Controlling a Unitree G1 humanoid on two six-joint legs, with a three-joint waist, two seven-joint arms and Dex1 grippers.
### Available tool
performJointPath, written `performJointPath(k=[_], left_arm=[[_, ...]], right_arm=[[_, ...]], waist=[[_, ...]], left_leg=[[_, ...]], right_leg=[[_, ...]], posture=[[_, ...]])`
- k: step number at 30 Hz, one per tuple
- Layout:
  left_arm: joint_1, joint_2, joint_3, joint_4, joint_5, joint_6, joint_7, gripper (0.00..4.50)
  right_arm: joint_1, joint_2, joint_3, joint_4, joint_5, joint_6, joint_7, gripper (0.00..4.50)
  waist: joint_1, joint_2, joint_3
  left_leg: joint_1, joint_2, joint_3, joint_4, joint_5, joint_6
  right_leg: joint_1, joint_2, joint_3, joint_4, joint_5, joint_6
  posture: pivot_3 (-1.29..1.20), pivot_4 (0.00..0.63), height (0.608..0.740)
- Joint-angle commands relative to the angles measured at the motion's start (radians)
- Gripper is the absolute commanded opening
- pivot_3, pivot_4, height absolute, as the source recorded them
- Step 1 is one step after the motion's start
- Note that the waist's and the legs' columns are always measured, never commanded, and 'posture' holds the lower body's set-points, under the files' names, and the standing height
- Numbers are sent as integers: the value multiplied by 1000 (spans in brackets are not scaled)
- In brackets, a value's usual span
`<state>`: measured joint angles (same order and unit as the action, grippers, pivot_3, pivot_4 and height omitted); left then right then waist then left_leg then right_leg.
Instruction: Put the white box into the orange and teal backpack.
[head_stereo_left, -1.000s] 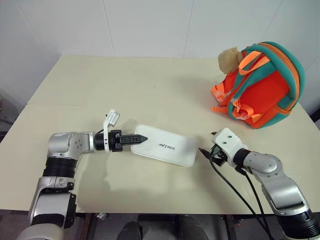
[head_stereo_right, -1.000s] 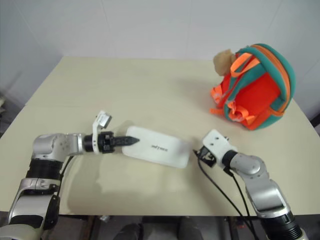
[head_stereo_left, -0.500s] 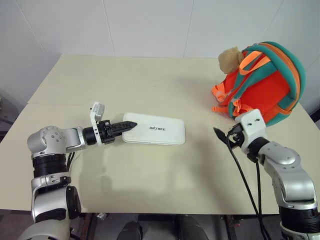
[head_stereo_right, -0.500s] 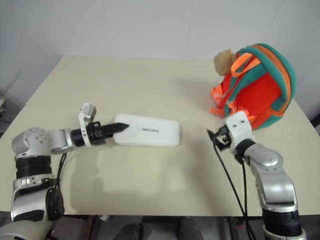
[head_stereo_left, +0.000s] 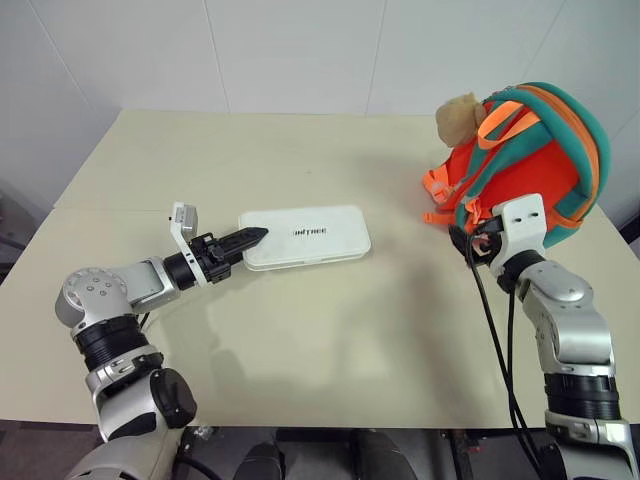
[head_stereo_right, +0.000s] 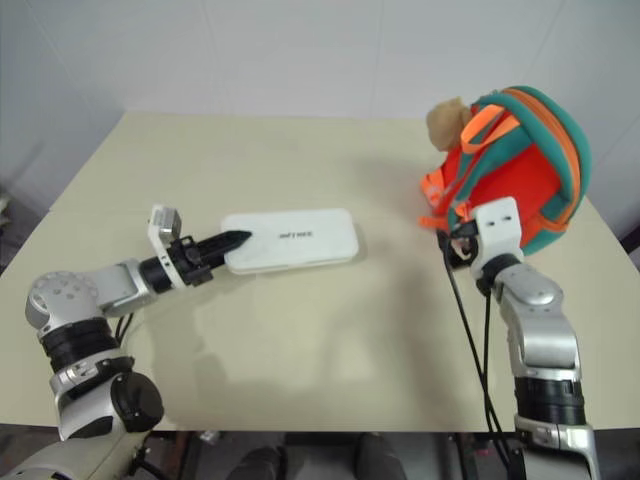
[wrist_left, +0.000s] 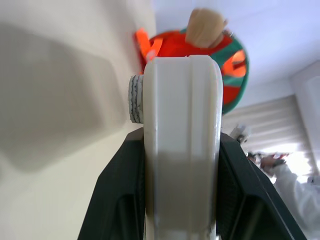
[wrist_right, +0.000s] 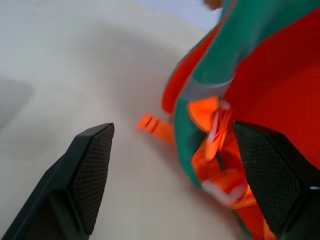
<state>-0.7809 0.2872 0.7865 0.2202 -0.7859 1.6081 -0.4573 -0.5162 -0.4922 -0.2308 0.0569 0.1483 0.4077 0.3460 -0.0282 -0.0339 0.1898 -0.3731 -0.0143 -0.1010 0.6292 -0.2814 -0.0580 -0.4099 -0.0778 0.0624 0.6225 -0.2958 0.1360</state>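
Two grippers are out: my left gripper (head_stereo_left: 252, 236) pinches one end of the white box (head_stereo_left: 305, 236), a flat, smooth, round-cornered slab (small dark lettering on top) over the table (head_stereo_left: 330, 340). My right gripper (wrist_right: 172, 175) gapes wide just beside the orange and teal backpack (head_stereo_left: 535, 170), soft, rounded, far right.

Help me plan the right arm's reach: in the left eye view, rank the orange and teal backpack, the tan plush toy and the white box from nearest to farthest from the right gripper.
1. The orange and teal backpack: right beside the right gripper, at the straps on its lower front.
2. The tan plush toy: at the backpack's top, farther up the table.
3. The white box: across the table toward the left side, clamped at its end by the left gripper.
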Motion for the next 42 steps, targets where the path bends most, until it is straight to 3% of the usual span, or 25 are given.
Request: performJointPath(k=[1,26,29,39,42], left_arm=[[-13,-16,33,-52,-82,6,39,1338],[89,9,23,-90,-482,6,376,1338],[98,5,32,-98,-520,6,414,1338],[98,19,-2,-62,-618,-53,494,1338],[96,32,-25,-45,-640,-76,503,1338]], right_arm=[[-74,7,-41,79,24,-91,-16,4500],[-598,18,-4,1023,-4,-545,49,4500],[-626,27,2,1065,-18,-571,34,3913],[-650,28,10,1102,-28,-599,37,583],[-656,29,9,1095,-26,-602,52,508]], waist=[[0,0,0],[-10,0,0],[-10,0,0],[-17,0,0],[-23,0,0]], left_leg=[[0,0,0,0,0,0],[-1,0,2,-1,3,-5],[-1,0,2,-1,3,-5],[-2,0,2,-1,3,-6],[-2,0,2,-1,3,-6]], right_leg=[[0,0,0,0,0,0],[0,0,0,-1,1,1],[0,0,0,-1,1,1],[0,0,0,-1,1,1],[0,0,0,-1,1,1]], posture=[[0,150,740],[0,150,740],[0,150,740],[0,150,740],[0,150,740]])
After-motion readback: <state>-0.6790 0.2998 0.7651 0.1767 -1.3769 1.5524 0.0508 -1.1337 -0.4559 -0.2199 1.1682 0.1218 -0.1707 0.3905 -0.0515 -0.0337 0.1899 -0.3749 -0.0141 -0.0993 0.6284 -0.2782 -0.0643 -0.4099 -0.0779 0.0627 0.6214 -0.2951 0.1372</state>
